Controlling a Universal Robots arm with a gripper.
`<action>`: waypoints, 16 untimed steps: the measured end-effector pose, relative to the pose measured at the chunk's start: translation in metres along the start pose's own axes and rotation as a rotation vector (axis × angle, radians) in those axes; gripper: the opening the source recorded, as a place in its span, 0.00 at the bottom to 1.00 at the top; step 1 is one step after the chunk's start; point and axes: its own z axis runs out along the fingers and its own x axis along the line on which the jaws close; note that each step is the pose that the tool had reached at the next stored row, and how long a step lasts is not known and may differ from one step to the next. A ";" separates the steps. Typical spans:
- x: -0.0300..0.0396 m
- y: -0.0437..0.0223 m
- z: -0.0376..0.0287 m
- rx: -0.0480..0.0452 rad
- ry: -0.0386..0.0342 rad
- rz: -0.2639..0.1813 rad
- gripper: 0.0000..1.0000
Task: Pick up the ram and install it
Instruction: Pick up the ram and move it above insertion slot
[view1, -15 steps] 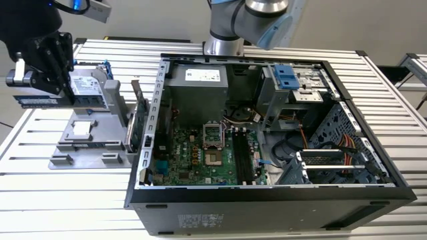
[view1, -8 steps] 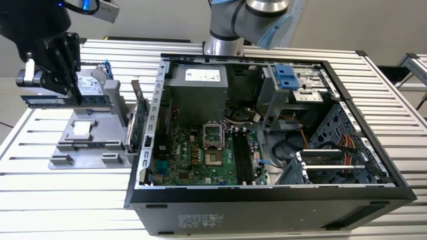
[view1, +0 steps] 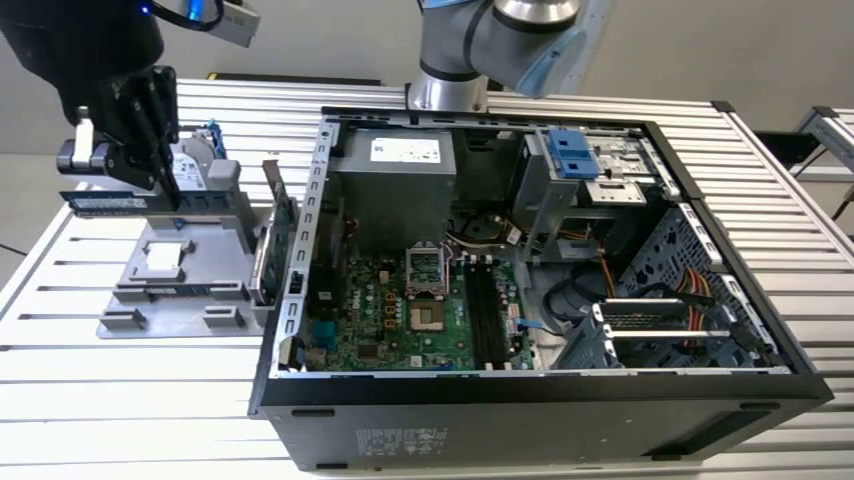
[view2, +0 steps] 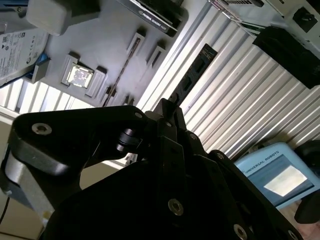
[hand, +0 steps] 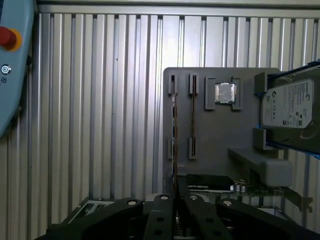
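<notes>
In the exterior view the ram (view1: 110, 205), a thin bluish-green stick, hangs level above the left part of the grey parts holder (view1: 147, 300). My black gripper (view1: 163, 192) is shut on it from above. In the second wrist view the ram (view2: 196, 70) juts out as a dark strip beyond the fingers (view2: 176, 119). The first wrist view shows the ram (hand: 174, 130) edge-on as a thin line, running from my gripper (hand: 175, 199) over the holder (hand: 220, 140). The open computer case (view1: 707, 150) lies to the exterior view's right, with long dark memory slots (view1: 487, 315) on its motherboard.
On the holder rest a silver hard drive (hand: 291, 106) in a blue-clipped frame, a small square chip (hand: 225, 93) and a green expansion card (view1: 274, 240) standing on edge beside the case wall. A teach pendant (hand: 10, 65) lies on the ribbed metal table (view1: 80, 380).
</notes>
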 end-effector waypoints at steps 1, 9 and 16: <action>0.0000 -0.0015 0.0000 0.0001 -0.0001 0.000 0.00; 0.0002 -0.0110 -0.0003 0.0001 -0.0001 0.000 0.00; 0.0003 -0.0179 -0.0005 0.0000 0.0000 0.000 0.00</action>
